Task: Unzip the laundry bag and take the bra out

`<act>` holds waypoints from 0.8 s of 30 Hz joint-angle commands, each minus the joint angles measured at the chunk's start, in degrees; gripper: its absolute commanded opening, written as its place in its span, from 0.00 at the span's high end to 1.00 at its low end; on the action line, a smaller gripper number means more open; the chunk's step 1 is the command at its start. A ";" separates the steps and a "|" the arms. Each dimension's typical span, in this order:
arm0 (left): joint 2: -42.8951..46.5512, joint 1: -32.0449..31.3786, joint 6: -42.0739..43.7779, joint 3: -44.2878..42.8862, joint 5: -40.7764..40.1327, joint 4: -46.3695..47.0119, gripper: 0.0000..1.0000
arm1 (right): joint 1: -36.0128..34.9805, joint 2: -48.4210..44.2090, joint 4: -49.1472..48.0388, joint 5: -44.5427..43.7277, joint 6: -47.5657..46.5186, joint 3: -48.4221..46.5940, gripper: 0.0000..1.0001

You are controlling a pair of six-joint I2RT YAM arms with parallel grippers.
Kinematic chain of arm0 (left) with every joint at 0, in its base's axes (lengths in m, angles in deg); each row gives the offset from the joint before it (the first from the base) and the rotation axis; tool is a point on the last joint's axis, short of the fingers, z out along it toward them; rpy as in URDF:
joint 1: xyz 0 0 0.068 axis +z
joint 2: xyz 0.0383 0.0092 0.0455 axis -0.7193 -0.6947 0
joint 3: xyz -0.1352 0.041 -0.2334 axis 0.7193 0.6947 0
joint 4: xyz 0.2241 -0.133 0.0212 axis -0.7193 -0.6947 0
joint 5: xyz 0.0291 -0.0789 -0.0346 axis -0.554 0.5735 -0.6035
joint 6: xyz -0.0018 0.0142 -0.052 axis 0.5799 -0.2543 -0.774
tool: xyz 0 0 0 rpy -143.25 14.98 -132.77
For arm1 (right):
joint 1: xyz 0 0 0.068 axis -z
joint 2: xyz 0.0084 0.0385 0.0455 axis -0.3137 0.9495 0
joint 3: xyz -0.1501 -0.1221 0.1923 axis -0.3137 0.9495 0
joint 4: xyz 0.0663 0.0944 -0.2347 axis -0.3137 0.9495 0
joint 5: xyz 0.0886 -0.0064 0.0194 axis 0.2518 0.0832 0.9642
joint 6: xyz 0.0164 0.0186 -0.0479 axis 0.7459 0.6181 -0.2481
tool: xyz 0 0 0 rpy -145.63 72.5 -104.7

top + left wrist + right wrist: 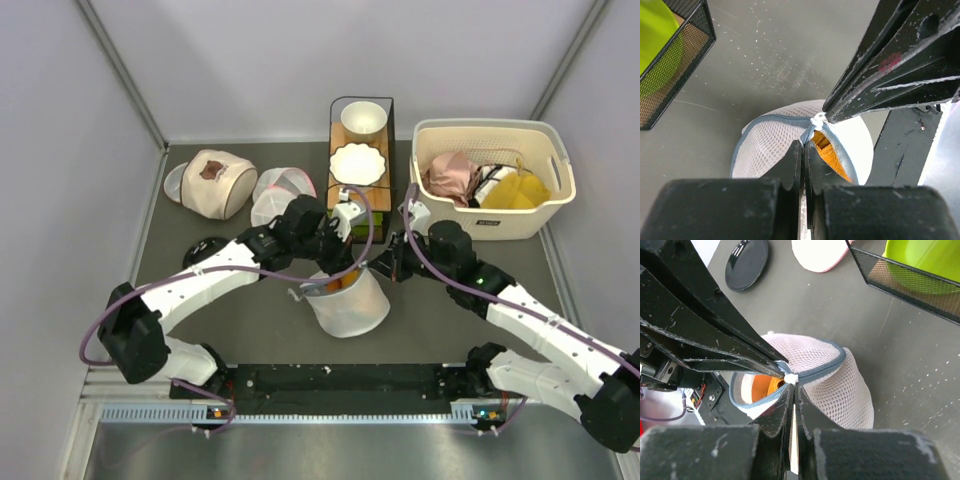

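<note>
Squarely at the middle of the dark grey table [250, 322], two robot arms are meeting over the laundry bag [355, 310], a white mesh drum that is sitting just ahead of the arm bases. The left gripper [802, 148] is pinching the bag's grey trim with its jaws drawn fully together. The right gripper [792, 387], likewise closed down to no gap, is nipping the seam at the small white zipper pull [789, 377], and the two tips are almost touching. The lid is gaping partway, and the bra [766, 388] is showing as a deep-orange patch inside the opening, wholly within the bag. Both items are looking light and limp. The mesh is likely to sag and bunch rather than hold shape, so the firmer trim and the pull are appearing the surest places to grip. The bra is probably best taken by a cup edge once the gap is wider. The tabletop is looking flat, matt and lightly speckled. Room is tighter to the rear, where a wire rack [334, 150] of bowls and a cream basket [495, 215] of garments are standing, while a beige mesh bag [215, 185] is lying well apart to the left.
</note>
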 commanded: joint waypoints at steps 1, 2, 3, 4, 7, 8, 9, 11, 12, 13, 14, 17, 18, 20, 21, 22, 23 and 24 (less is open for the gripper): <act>3.89 -0.12 1.35 -2.26 -0.66 -0.20 1.00 | 1.84 -0.23 0.30 -3.90 -2.87 -2.60 1.00; 4.68 -0.12 2.04 -2.17 -0.57 0.06 1.00 | 3.77 -0.40 0.30 -3.82 -3.05 -2.16 1.00; 5.99 -0.12 2.57 -2.08 0.13 0.24 1.00 | 4.57 -0.67 0.39 -3.29 -3.22 -1.54 1.00; 6.61 -0.12 3.10 -1.91 0.48 0.24 1.00 | 4.93 -0.93 0.30 -3.46 -3.83 -1.36 1.00; 9.25 -0.04 4.16 -1.64 1.45 0.24 1.00 | 5.46 -1.29 0.30 -3.64 -4.98 -0.84 1.00; 9.86 0.05 4.16 -1.47 1.97 0.59 1.00 | 5.54 -0.85 0.04 -3.21 -5.24 -0.66 1.00; 11.09 0.05 4.25 -1.20 2.59 1.37 1.00 | 5.46 -0.59 0.12 -2.07 -5.25 -0.57 1.00; 12.06 0.05 5.65 -0.94 3.99 2.17 1.00 | 5.46 -0.32 0.12 -1.45 -5.33 -0.22 1.00; 12.94 0.05 5.74 -0.85 4.70 3.04 1.00 | 5.46 -0.58 -0.49 -0.92 -5.25 0.13 1.00; 13.38 0.14 5.74 -0.76 6.27 3.31 1.00 | 5.46 -0.67 -0.84 -0.92 -5.07 0.39 1.00; 13.73 0.05 5.40 -0.76 6.81 4.18 1.00 | 5.46 -0.84 -1.02 -1.00 -4.90 0.48 1.00; 15.32 0.14 4.86 -0.50 10.57 7.35 1.00 | 5.54 -0.67 -1.98 -0.48 -4.02 0.75 1.00; 16.02 0.14 3.30 -0.41 11.29 8.23 1.00 | 5.54 -0.67 -2.34 -0.13 -3.75 1.01 1.00; 16.37 0.23 2.41 -0.67 12.60 9.90 1.00 | 5.54 -0.50 -3.91 0.05 -2.79 1.45 1.00; 16.72 0.23 2.23 -0.85 12.96 9.99 1.00 | 5.46 -0.49 -4.36 0.22 -2.52 2.06 1.00; 16.90 0.31 1.97 -1.20 13.23 10.17 1.00 | 5.54 -0.32 -5.67 0.31 -1.91 2.41 1.00; 16.90 0.32 1.70 -1.29 13.75 10.17 1.00 | 5.54 -0.23 -6.29 0.49 -1.56 2.77 1.00; 17.08 0.40 1.53 -1.64 13.93 10.08 1.00 | 5.54 -0.23 -7.16 0.93 -1.03 3.55 1.00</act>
